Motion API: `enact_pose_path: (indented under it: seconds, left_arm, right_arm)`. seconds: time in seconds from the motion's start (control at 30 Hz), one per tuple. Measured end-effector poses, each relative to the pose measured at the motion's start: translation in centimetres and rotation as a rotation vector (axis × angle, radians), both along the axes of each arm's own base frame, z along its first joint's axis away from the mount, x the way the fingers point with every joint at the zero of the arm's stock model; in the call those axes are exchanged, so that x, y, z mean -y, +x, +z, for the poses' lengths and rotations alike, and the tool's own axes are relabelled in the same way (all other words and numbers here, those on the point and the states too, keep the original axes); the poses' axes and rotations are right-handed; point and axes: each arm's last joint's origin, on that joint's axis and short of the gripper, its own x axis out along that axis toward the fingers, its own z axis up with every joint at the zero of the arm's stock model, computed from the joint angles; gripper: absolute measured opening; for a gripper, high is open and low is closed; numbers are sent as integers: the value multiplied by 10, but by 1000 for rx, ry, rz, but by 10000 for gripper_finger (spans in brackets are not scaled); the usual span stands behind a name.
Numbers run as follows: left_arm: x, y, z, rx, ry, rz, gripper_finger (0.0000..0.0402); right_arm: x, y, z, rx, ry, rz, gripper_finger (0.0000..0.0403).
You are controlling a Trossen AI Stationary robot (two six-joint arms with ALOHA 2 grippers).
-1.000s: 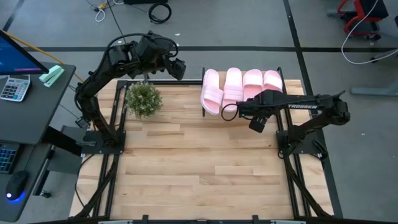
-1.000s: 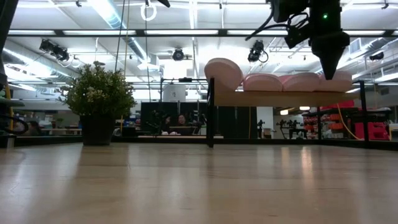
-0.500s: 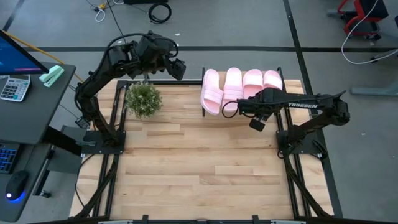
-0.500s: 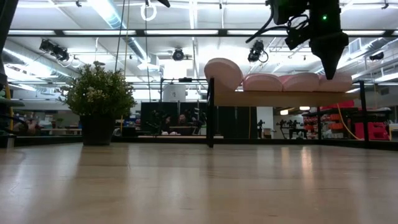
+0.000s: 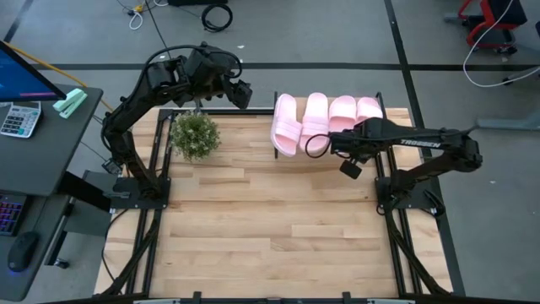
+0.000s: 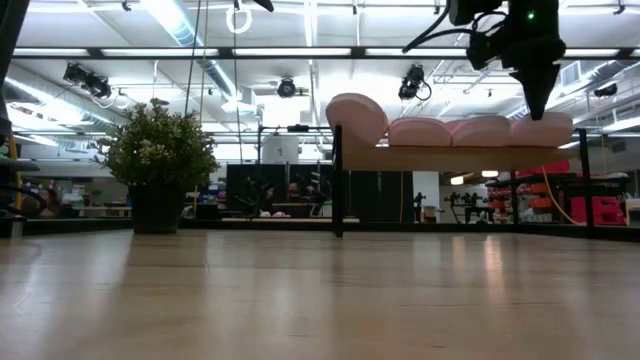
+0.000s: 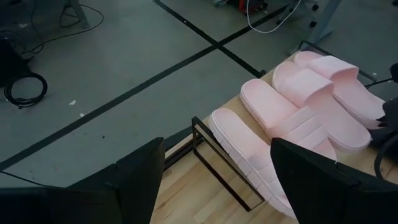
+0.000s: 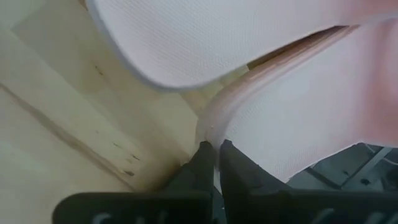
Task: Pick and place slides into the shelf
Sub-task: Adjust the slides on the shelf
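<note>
Several pale pink slides (image 5: 327,118) lie side by side on the shelf (image 6: 450,158) at the table's far right. The leftmost slide (image 6: 360,115) sits tilted, with one end raised over the shelf's left upright. My right gripper (image 5: 332,139) is shut and points down at the near end of the rightmost slide. My left gripper (image 7: 217,186) hangs open and empty, high over the far left beyond the plant, looking toward the shelf. My right gripper has its shut fingertips (image 8: 202,155) against the sole rim (image 8: 208,132) of one slide's near end, coming from above and the near side. A sliver of the rim runs down toward the tips. I cannot tell whether it is pinched or only touched. The slide lies flat on the shelf board.
A small potted plant (image 5: 194,135) stands at the table's far left. The plank tabletop (image 5: 270,219) spreads bare toward the near edge. Black uprights (image 5: 276,127) frame the shelf's sides. A desk with a keyboard and calculator (image 5: 21,118) stands left of the table.
My right gripper has shifted a little toward the far and right edges and risen slightly, staying at the near end of the rightmost slide. The slides have shifted slightly left; my left arm has kept still.
</note>
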Motion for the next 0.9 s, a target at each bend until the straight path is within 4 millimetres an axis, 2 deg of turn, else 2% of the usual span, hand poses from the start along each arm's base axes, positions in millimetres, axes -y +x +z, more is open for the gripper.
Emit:
enact_pose_path:
  seconds: [0.17, 0.53, 0.9]
  left_arm:
    - [0, 0, 0, 0, 0, 0, 298]
    - [0, 0, 0, 1, 0, 1, 298]
    - [0, 0, 0, 0, 4, 7, 298]
  right_arm:
    - [-2, -1, 1, 16, 42, -6, 14]
    - [-21, 2, 1, 9, 59, 109, 13]
    - [-35, 4, 2, -13, -45, 231, 2]
